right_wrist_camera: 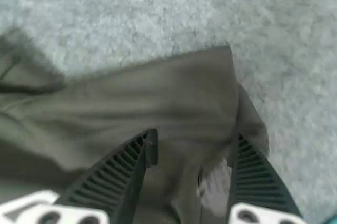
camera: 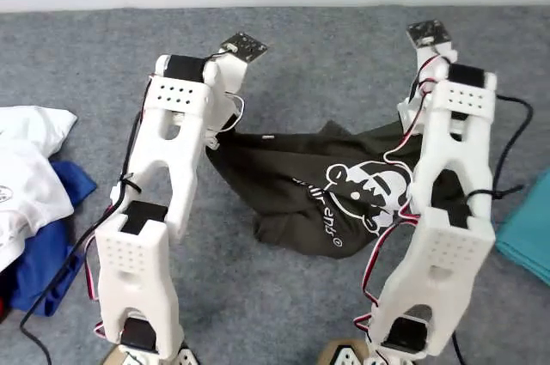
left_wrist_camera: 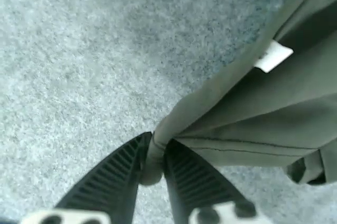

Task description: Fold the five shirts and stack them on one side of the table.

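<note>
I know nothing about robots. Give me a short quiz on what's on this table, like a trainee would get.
1. True or false: the left hand is shut on a fold of the dark shirt.
2. What lies at the right edge of the table? A) teal cloth B) red towel C) yellow sock
3. Fill in: the white shirt lies on a ___ one.
Key: 1 true; 2 A; 3 blue, as the blue shirt shows under it.
</note>
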Controlling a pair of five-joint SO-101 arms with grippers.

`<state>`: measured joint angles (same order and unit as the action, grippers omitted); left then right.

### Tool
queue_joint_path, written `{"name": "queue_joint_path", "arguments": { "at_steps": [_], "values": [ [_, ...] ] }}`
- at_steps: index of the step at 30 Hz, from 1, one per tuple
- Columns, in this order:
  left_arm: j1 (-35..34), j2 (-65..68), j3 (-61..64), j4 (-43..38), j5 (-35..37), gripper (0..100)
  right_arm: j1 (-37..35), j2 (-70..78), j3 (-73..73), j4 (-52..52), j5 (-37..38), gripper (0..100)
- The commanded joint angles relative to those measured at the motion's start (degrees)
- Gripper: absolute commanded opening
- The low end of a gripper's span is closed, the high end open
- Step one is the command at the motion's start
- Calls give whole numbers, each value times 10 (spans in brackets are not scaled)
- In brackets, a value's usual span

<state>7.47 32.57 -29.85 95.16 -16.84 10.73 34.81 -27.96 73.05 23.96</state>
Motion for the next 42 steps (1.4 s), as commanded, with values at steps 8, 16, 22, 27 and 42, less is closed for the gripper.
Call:
{"name": "queue_joint_path", "arguments": {
  "at_steps": [8, 16, 22, 27, 42],
  "values": [
    [-6, -8, -2, -8, 0, 5, 4, 51, -6, -87, -7, 227],
    [-5, -7, -1, -9, -1, 5, 31, 51, -6, -82, -7, 226],
    [-4, -7, -1, -9, -1, 5, 42, 55, -20, -55, -7, 226],
    [-2, -7, -1, -9, -2, 5, 37, 57, -24, -54, -7, 225],
    [-2, -7, -1, -7, -2, 5, 16, 87, -25, -54, -5, 132]
  ]
}}
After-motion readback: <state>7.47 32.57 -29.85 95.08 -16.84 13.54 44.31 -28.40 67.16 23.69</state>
